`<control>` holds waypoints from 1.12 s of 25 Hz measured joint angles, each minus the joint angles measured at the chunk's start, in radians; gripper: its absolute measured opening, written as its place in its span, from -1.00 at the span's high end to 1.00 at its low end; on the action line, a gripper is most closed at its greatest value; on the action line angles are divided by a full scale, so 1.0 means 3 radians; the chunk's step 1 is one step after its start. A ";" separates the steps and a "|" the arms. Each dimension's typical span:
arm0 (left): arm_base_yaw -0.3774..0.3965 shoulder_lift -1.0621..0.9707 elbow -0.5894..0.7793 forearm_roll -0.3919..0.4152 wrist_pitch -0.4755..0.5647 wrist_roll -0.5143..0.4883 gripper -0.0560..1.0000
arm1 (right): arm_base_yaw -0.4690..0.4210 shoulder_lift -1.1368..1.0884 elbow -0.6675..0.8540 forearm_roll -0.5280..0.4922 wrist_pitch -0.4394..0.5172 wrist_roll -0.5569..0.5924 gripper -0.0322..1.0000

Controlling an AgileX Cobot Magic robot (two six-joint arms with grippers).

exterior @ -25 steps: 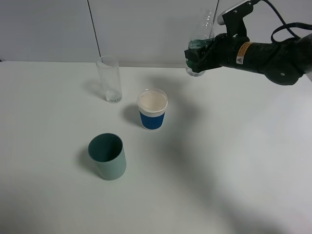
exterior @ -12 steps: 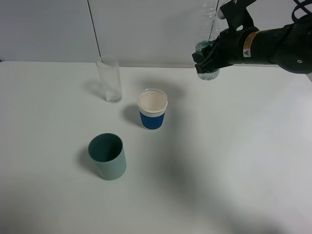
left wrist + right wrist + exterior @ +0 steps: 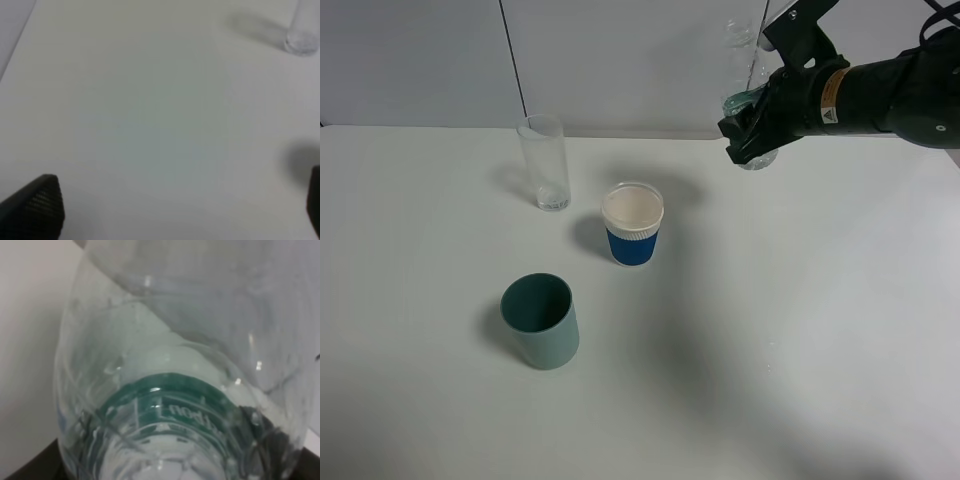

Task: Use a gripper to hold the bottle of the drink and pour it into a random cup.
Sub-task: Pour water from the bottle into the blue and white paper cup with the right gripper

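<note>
I have my right end effector (image 3: 752,130) clamped tight on the bottle (image 3: 745,62). It holds the bottle neck up in the air above the worktop (image 3: 800,320), well apart from the blue-banded cup (image 3: 633,225), which stands nearer the middle. My left end effector (image 3: 175,210) is spread wide.

Robot lab test bench: bare white table (image 3: 820,350), plain white wall panels (image 3: 620,60), black robot arm (image 3: 890,95).

The bottle (image 3: 757,160) is being half hidden by the right gripper (image 3: 746,128); the blurred glass (image 3: 302,31) is being cropped.
</note>
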 joint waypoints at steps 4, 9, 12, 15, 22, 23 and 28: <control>0.0000 0.0000 0.0000 0.0000 0.0000 0.0000 -0.96 | 0.0000 0.0000 0.0000 -0.0150 0.0000 0.0020 -0.13; 0.0000 0.0000 0.0000 0.0000 0.0000 0.0000 -0.96 | 0.0041 0.0000 0.0000 -0.0184 0.0081 0.0029 -0.13; 0.0000 0.0000 0.0000 0.0000 0.0000 0.0000 -0.96 | 0.0123 0.0007 -0.0012 -0.0288 0.0256 0.0029 -0.13; 0.0000 0.0000 0.0000 0.0000 0.0000 0.0000 -0.96 | 0.0215 0.0026 -0.0068 -0.0456 0.0464 0.0052 -0.13; 0.0000 0.0000 0.0000 0.0000 0.0000 0.0000 -0.96 | 0.0430 0.0030 -0.0196 -0.0713 0.0691 0.0080 -0.13; 0.0000 0.0000 0.0000 0.0000 0.0000 0.0000 -0.96 | 0.0461 0.0030 -0.0214 -0.0734 0.0747 0.0083 -0.13; 0.0000 0.0000 0.0000 0.0004 0.0000 0.0000 -0.96 | 0.0550 0.0033 -0.0275 -0.0874 0.0858 0.0089 -0.13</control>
